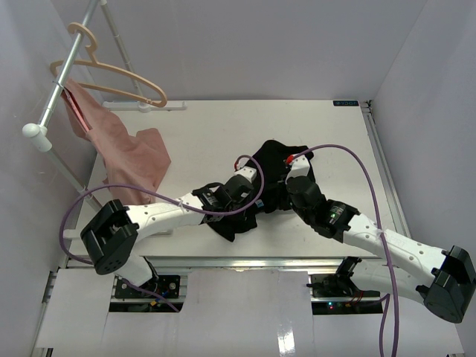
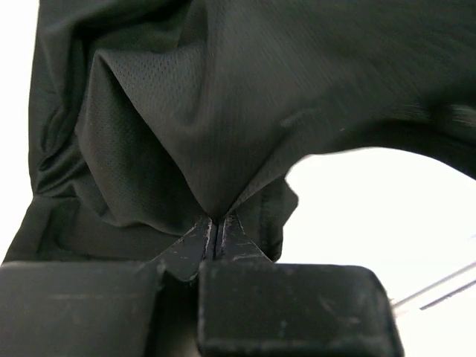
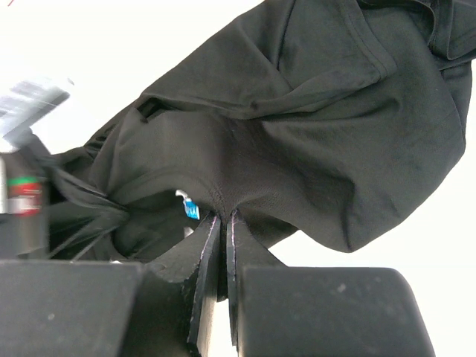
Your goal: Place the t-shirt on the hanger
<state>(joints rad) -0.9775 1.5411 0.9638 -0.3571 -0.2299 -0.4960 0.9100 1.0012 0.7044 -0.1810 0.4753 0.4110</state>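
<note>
Pinching shirt [image 1: 271,160] with left gripper [image 2: 214,223] and right gripper [image 3: 223,217], jaws pressed together on thin folds. Risk of slipping free during lift toward hanger [image 1: 119,68], given shallow bite.

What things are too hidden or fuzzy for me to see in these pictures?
- Top view: the fingertips of the left hand and right hand are buried in the t-shirt.
- Left wrist view: the t-shirt covers much of the frame, so the hanger is out of sight.
- Right wrist view: the blue tag is too small to read; the thing at the left edge is blurred.
</note>
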